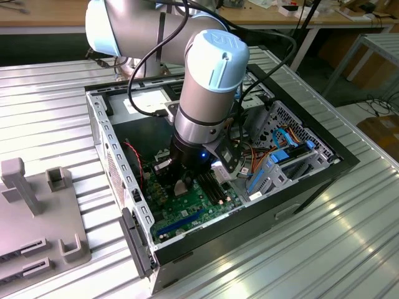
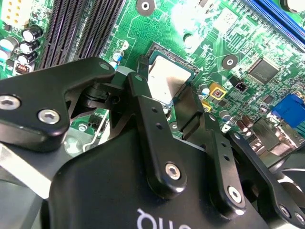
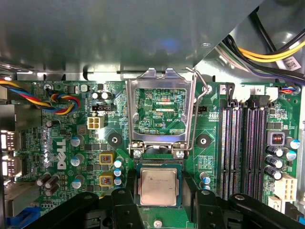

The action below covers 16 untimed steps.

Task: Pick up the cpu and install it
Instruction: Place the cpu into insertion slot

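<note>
The cpu (image 3: 158,186), a small square chip with a silver-grey face, lies level in the open socket on the green circuit board (image 3: 62,138). My gripper (image 3: 160,201) is shut on it. In both wrist views one black finger (image 3: 125,205) is against each of two opposite edges. The second wrist view has the cpu (image 2: 167,78) between the gripper (image 2: 163,93) fingers, its near part hidden by them. The socket's metal load plate (image 3: 159,76) stands flipped open beside the chip. In the exterior view the gripper (image 1: 181,184) reaches down into the computer case (image 1: 100,124).
Black memory slots (image 3: 238,143) run along one side of the socket. The load lever (image 3: 200,83) is raised. Coloured cable bundles (image 3: 57,100) cross the board's edge. A drive cage with blue cables (image 1: 287,156) fills the case's far end. A grey fixture (image 1: 37,212) sits on the ribbed metal table at the exterior view's left.
</note>
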### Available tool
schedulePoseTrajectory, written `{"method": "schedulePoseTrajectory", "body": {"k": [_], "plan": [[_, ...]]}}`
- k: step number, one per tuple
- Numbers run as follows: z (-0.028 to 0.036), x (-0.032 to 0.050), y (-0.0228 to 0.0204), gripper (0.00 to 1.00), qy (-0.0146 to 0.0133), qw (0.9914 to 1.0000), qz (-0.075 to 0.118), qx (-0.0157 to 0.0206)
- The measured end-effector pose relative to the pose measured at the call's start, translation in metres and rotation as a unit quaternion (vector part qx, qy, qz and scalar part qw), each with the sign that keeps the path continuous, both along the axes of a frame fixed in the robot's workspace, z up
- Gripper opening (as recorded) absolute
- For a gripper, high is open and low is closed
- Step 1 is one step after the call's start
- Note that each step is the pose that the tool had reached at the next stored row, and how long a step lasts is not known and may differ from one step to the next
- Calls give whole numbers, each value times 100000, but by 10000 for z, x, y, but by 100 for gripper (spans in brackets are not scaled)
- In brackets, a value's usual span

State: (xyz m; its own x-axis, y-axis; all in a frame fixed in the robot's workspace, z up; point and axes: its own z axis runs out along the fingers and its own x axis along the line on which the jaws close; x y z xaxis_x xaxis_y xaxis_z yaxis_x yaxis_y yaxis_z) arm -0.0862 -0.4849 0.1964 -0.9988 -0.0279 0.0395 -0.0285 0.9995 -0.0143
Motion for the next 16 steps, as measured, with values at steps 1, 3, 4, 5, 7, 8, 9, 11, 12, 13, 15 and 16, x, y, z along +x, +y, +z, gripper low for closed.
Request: {"method": "schedulePoseTrajectory", "body": {"k": [1,3,4,5,7,8,9,11,12,13,15,16], "plan": [[-1,0,0,47,3,100000,-1,-5],[-1,0,-1,47,6,100000,2,-10],[-2,0,-1,47,5,100000,4,-9],[-2,0,-1,47,5,100000,4,-9],[-2,0,-1,47,6,100000,5,-8],[-2,0,-1,47,5,100000,4,-8],[-2,0,-1,47,7,100000,3,-8],[-3,2,0,47,18,100000,-6,5],[-3,1,0,48,42,100000,-20,5],[-4,6,0,48,-7,100000,-8,14],[-5,14,1,54,-13,100000,4,31],[-4,14,0,54,-2,100000,0,12]]}}
